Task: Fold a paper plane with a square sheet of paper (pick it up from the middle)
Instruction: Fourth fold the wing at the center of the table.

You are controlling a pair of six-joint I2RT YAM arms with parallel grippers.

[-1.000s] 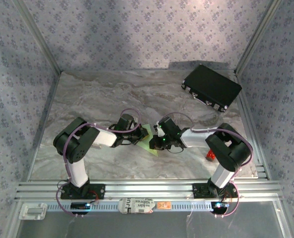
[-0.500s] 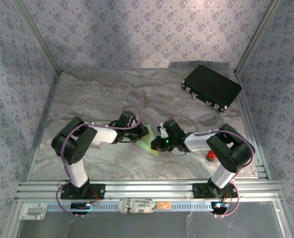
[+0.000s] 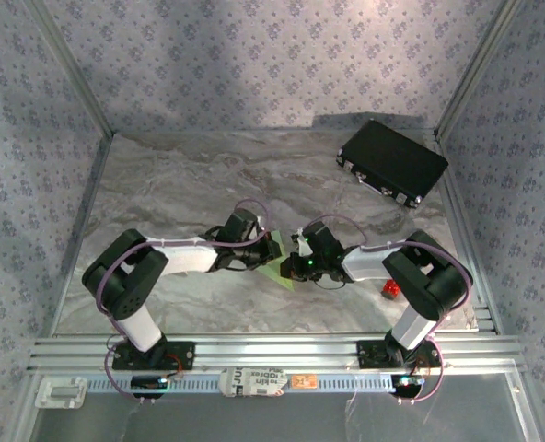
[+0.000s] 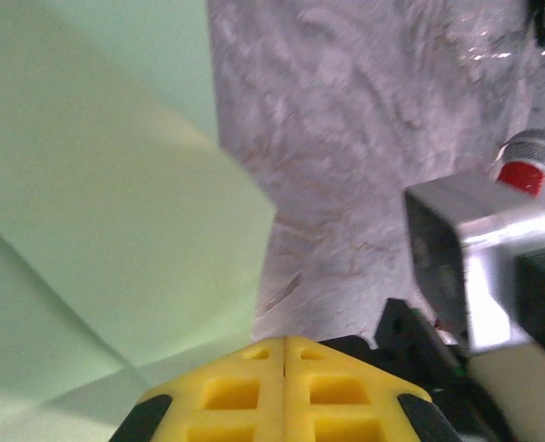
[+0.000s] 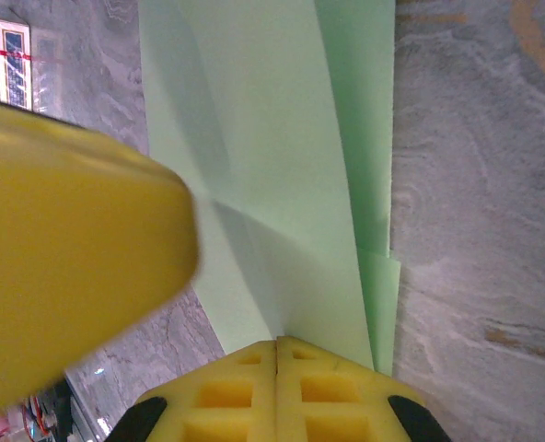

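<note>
Overhead, left gripper [image 3: 257,254] and right gripper [image 3: 297,264] partly cover green paper [image 3: 285,276].

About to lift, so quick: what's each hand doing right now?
Left hand: closed, at the paper; grip cannot be told.
Right hand: closed, tips at the paper; grip cannot be told.

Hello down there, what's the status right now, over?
Left gripper shut, right gripper shut, both at the square sheet of paper. Paper creased, partly folded. Black case, red cylinder well clear.
</note>
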